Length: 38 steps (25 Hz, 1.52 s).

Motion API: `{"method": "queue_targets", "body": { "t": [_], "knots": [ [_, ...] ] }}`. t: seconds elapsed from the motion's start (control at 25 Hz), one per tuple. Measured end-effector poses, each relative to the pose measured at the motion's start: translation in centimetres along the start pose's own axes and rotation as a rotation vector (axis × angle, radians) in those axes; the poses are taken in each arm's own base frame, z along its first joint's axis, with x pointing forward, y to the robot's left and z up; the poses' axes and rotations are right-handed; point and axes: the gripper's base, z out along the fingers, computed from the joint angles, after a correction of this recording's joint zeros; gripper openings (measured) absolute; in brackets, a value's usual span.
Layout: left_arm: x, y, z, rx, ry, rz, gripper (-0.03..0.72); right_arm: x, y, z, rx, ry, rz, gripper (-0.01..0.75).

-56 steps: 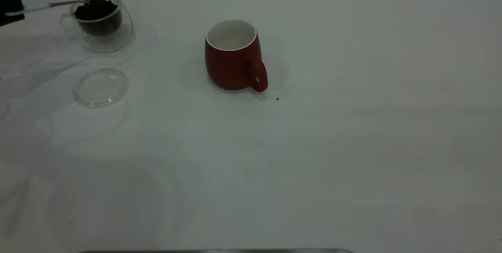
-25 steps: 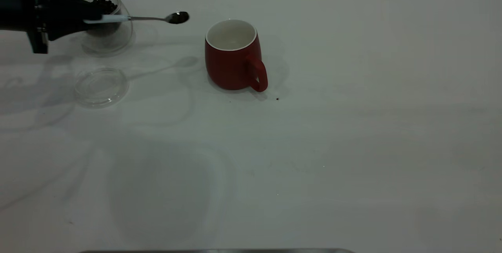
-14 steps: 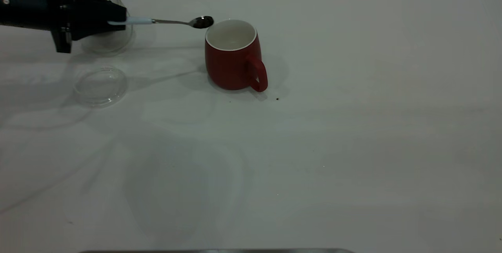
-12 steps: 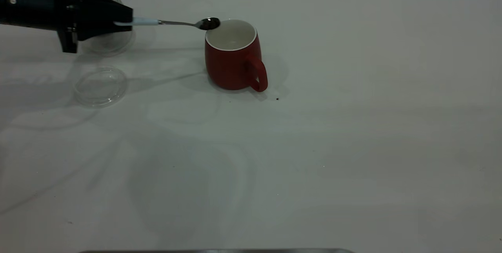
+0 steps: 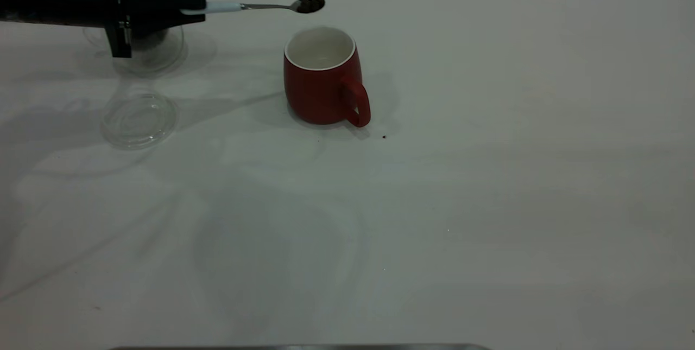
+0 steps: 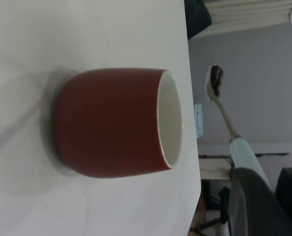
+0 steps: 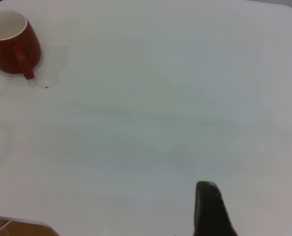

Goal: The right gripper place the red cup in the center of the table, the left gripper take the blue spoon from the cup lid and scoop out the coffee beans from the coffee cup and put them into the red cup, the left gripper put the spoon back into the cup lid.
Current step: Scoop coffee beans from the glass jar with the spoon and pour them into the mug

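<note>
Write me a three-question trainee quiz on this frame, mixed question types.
1. True or false: the blue spoon lies on the cup lid.
2. What does the left gripper hold? A) the red cup B) the spoon's handle C) the coffee cup
3. Fill in: the spoon's bowl is raised above the red cup's ____ and carries coffee beans.

Key: 1 false; it is held in the air and the lid on the table is bare. 2 B. 3 rim.
</note>
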Motion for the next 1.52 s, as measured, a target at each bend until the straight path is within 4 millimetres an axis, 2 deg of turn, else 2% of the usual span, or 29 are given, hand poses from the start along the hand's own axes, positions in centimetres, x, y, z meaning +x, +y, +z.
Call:
{"method": "queue_targets", "body": {
  "t": [0.8,1.52],
  "knots": [
    [0.61,0.68,0.18,-0.078,0.072,0.135,0.126,0.0,0.0,0.0,0.0,0.0,0.0,0.466],
    [0.06,0.83,0.19,-0.096,0.03,0.494,0.126,0.0,0.0,0.0,0.0,0.0,0.0,0.466]
  ]
}}
